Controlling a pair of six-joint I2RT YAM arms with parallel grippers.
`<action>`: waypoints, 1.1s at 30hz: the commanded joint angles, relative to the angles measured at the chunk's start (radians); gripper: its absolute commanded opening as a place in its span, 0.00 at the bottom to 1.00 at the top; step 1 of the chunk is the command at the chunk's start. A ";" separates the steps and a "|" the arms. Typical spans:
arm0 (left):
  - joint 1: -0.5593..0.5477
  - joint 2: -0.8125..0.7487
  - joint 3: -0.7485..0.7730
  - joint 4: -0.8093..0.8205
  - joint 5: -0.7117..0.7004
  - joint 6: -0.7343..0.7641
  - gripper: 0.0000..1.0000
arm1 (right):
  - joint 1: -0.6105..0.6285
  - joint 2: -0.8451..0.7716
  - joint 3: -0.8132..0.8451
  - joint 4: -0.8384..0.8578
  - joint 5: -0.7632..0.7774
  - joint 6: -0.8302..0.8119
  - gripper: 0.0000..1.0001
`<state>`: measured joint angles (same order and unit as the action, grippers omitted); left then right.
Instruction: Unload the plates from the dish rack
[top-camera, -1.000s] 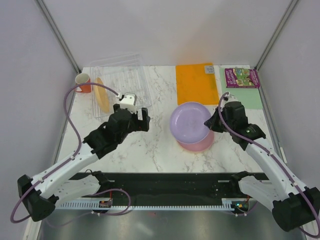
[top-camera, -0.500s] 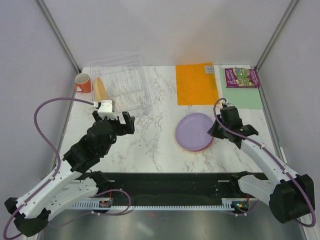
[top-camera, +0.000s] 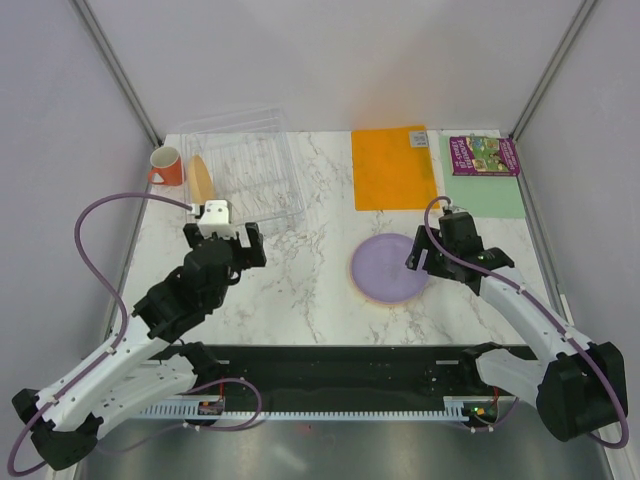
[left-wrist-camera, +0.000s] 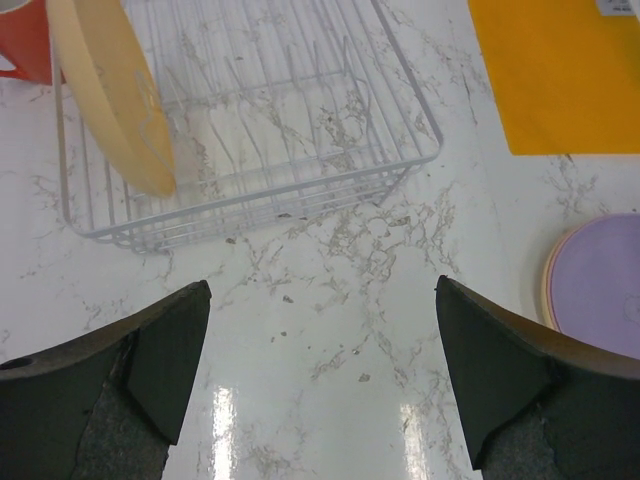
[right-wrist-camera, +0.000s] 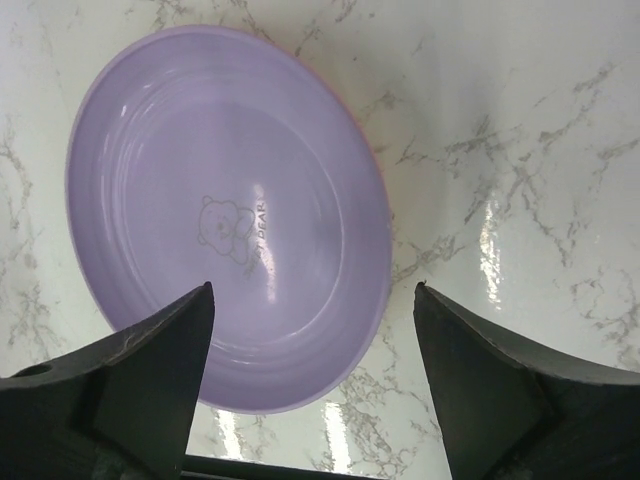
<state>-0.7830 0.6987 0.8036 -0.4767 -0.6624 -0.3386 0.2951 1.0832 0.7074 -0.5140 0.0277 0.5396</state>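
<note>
The clear dish rack (top-camera: 250, 165) (left-wrist-camera: 300, 110) stands at the back left with one yellow-orange plate (top-camera: 203, 178) (left-wrist-camera: 110, 90) upright in its left slots. My left gripper (top-camera: 224, 232) (left-wrist-camera: 322, 300) hovers open just in front of the rack, nothing between its fingers. The purple plate (top-camera: 388, 267) (right-wrist-camera: 225, 210) (left-wrist-camera: 600, 285) lies flat on the marble at centre right, on top of another plate whose pinkish rim (right-wrist-camera: 377, 150) barely shows. At the plate's right edge my right gripper (top-camera: 420, 257) (right-wrist-camera: 313, 290) stands open, its fingers apart from the rim.
An orange mug (top-camera: 167, 165) (left-wrist-camera: 25, 40) stands left of the rack. An orange mat (top-camera: 393, 165) (left-wrist-camera: 560, 70) lies at the back centre, with a purple book (top-camera: 484, 155) and a pale green sheet (top-camera: 505, 195) to its right. White walls enclose the table.
My right gripper lowered the purple plate onto the other plate and opened, letting it go. My left arm drew left, away from the rack's front right, and stays open.
</note>
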 joint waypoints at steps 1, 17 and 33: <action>-0.004 0.021 0.026 0.016 -0.196 0.049 1.00 | -0.002 -0.014 0.066 -0.058 0.115 -0.049 0.88; 0.422 0.521 0.178 0.392 -0.404 0.408 1.00 | -0.002 -0.019 0.112 -0.024 0.060 -0.101 0.90; 0.508 0.946 0.348 0.661 -0.414 0.524 0.93 | -0.002 0.050 0.089 0.048 0.011 -0.110 0.89</action>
<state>-0.2955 1.6176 1.0893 0.0898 -1.0462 0.1429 0.2951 1.1275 0.7990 -0.5110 0.0559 0.4423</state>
